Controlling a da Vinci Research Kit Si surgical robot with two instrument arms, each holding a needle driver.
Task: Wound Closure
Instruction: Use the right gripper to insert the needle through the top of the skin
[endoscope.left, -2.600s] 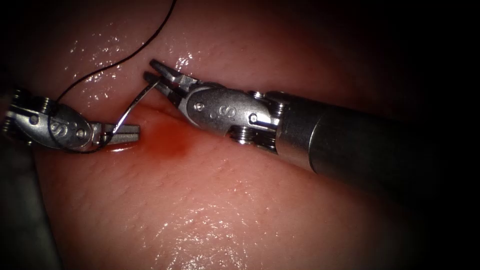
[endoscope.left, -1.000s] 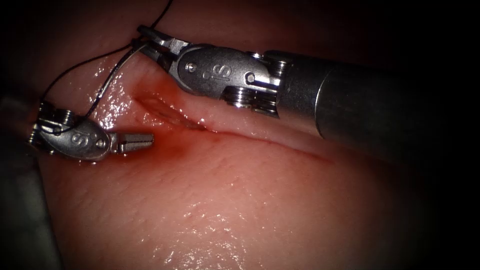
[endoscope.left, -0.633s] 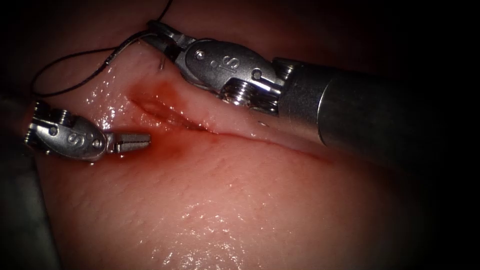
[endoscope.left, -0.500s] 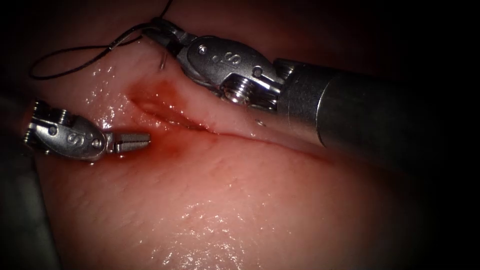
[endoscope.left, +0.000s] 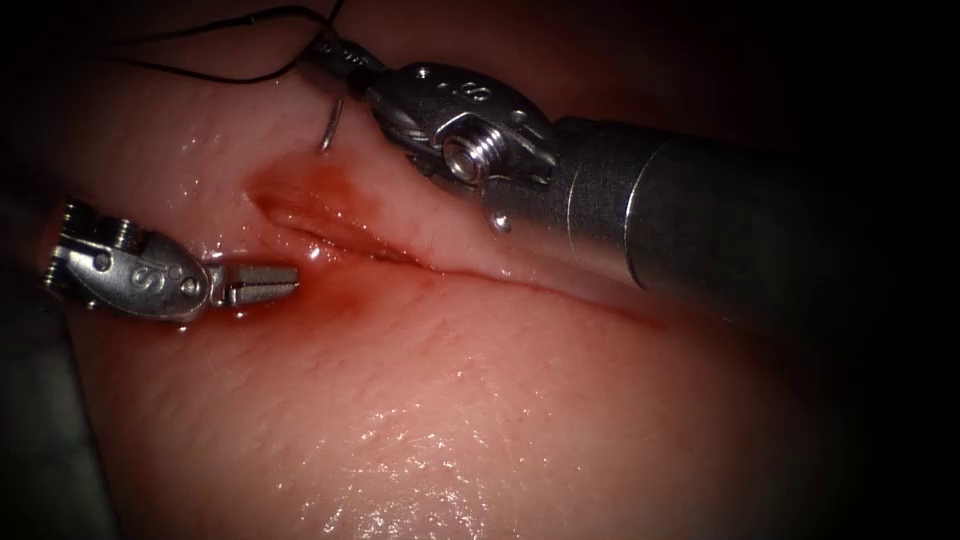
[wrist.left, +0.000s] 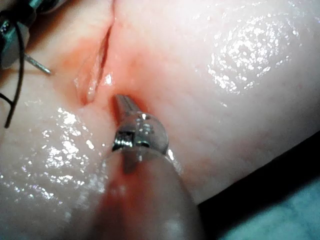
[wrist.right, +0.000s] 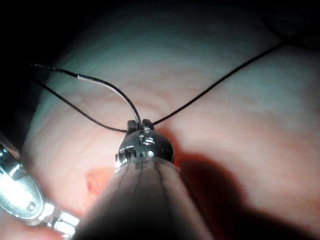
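At the left of the endoscope view, the left arm's small silver jawed tool (endoscope.left: 262, 285) is seen lying low over the glistening pink tissue (endoscope.left: 420, 420), its jaws pressed together on nothing, their tips beside the pool of red fluid (endoscope.left: 345, 295) at the left end of the cut. In the left wrist view the same closed tool (wrist.left: 122, 105) points at the reddened slit-like cut (wrist.left: 97, 70). The long dark cut (endoscope.left: 400, 250) is seen running rightward across the tissue. Above its left end, the thin curved steel needle (endoscope.left: 330, 125) is held clear of the tissue, its free end hanging down towards the surface without entering it. It is clamped nearer its free end by the right arm's silver needle driver (endoscope.left: 335, 62), whose jaws are closed on it. The fine black thread (endoscope.left: 215, 45) is seen looping leftward from those jaws. In the right wrist view the needle (wrist.right: 112, 95) and thread (wrist.right: 215, 82) are seen leaving the closed right tool (wrist.right: 140, 125).
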